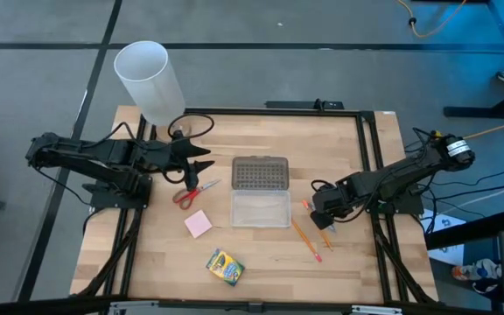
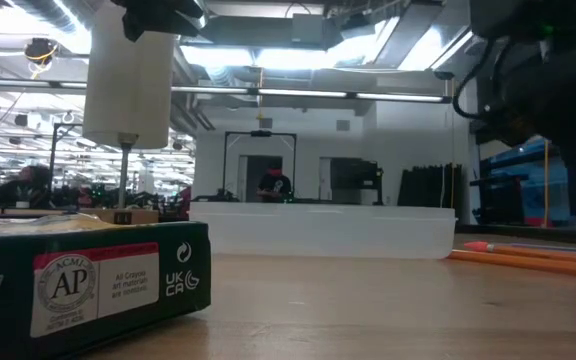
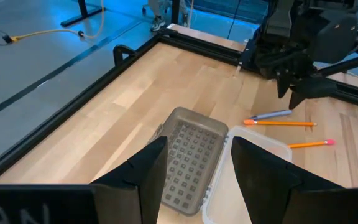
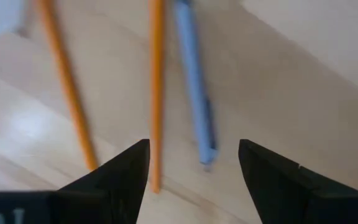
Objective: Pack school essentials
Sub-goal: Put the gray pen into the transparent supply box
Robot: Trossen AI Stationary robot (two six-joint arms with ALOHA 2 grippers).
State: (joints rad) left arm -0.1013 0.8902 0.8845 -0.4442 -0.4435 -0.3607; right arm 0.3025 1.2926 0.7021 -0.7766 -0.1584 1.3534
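Note:
The school essentials lie loose on the wooden table. My right gripper is open and points down over two orange pencils and a blue-grey pen; in its wrist view one pencil and the pen lie between the fingers. My left gripper is open and empty, above the red-handled scissors. The pink sticky-note pad and the yellow-green crayon box lie flat nearer the front edge. The clear case lies open at the centre, its grey dotted lid folded back flat.
A tall white cylinder stands at the far left corner, close behind my left arm. Black frame rails run along the table's far and side edges. In the low view the crayon box fills the near left.

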